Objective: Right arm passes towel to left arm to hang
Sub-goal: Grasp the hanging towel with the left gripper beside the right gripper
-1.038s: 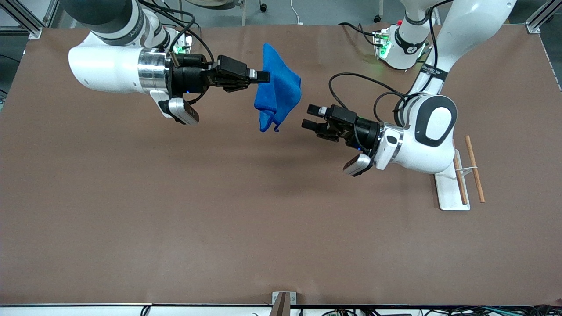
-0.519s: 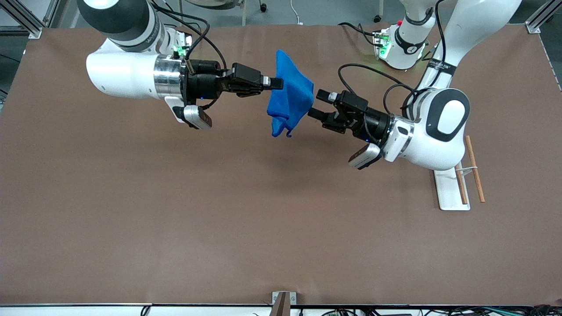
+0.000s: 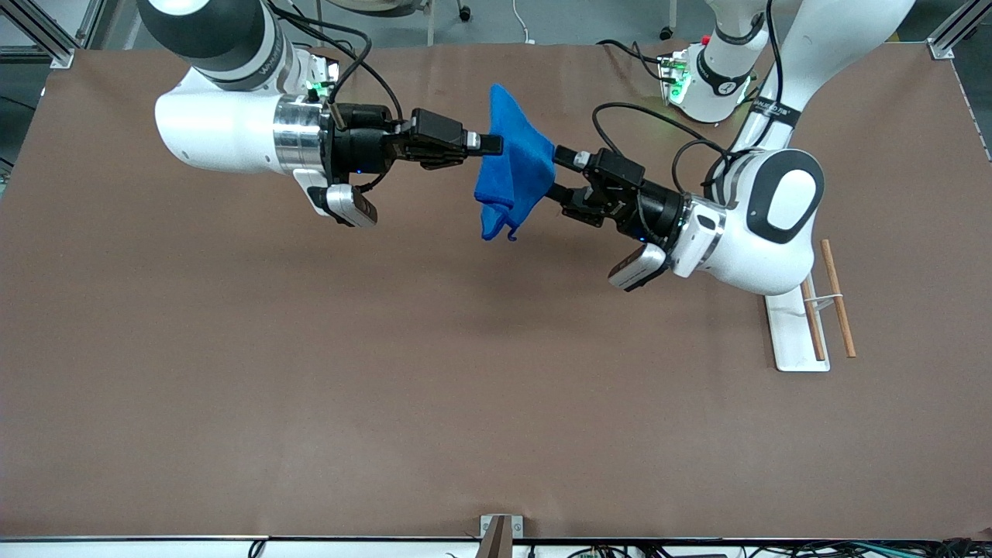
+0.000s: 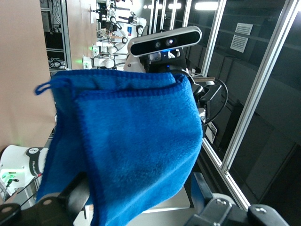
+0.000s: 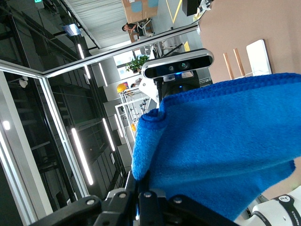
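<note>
Front view shows both arms stretched out level and facing each other over the brown table (image 3: 310, 387), while each wrist view shows mostly blue cloth and the other arm's camera. The right gripper (image 3: 496, 144) is pinched tight on the towel (image 3: 513, 167), which hangs in the air between them. The left gripper (image 3: 555, 175) has its fingers (image 4: 77, 193) spread wide around the towel's edge, not squeezing it.
</note>
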You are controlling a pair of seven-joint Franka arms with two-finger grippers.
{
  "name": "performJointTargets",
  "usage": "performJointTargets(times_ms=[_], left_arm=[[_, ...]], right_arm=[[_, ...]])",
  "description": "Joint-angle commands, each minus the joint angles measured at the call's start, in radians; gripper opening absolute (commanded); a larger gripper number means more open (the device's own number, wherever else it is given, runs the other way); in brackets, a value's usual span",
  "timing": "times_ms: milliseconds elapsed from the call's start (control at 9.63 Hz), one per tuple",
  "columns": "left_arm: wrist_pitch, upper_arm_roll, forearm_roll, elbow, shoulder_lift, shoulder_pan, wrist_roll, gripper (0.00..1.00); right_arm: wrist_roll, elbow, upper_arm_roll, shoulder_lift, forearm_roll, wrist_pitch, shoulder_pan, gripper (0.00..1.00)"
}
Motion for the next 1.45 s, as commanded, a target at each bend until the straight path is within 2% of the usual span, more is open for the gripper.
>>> performJointTargets(times_ms=[0,208,623,831,934,1038,1142,1246,1350], left_arm=[[0.020,-0.006,-0.016,-0.041,-0.009,0.003,0.020,0.80],[0.019,-0.004,-0.016,-0.039,-0.001,0.007,0.031,0.44],[0.019,-0.003,-0.016,-0.036,0.002,0.016,0.031,0.05],[0.020,-0.001,-0.011,-0.029,0.006,0.024,0.031,0.01],[0.020,0.005,-0.006,-0.029,0.006,0.024,0.028,0.01],[0.023,0.010,-0.002,-0.024,0.003,0.026,0.017,0.00],[0.026,0.010,0.006,-0.020,0.003,0.045,0.014,0.00],[0.048,0.011,0.042,-0.006,0.005,0.052,-0.001,0.00],[0.075,0.010,0.102,0.025,0.006,0.067,-0.051,0.00]], right_arm=[[-0.005,0.026,-0.010,0.020,0.041,0.025,0.026,0.00],[-0.005,0.031,-0.010,0.022,0.042,0.025,0.027,0.00],[-0.005,0.031,-0.010,0.023,0.041,0.025,0.027,0.00],[-0.005,0.030,-0.010,0.023,0.041,0.027,0.027,0.00],[0.005,0.030,-0.010,0.023,0.041,0.025,0.024,0.21],[0.004,0.028,-0.011,0.022,0.036,0.028,0.021,0.95],[0.004,0.025,-0.016,0.020,0.027,0.024,0.009,1.00],[0.004,0.025,-0.021,0.019,0.012,0.025,0.004,1.00],[0.004,0.025,-0.022,0.019,-0.045,0.025,-0.017,1.00]])
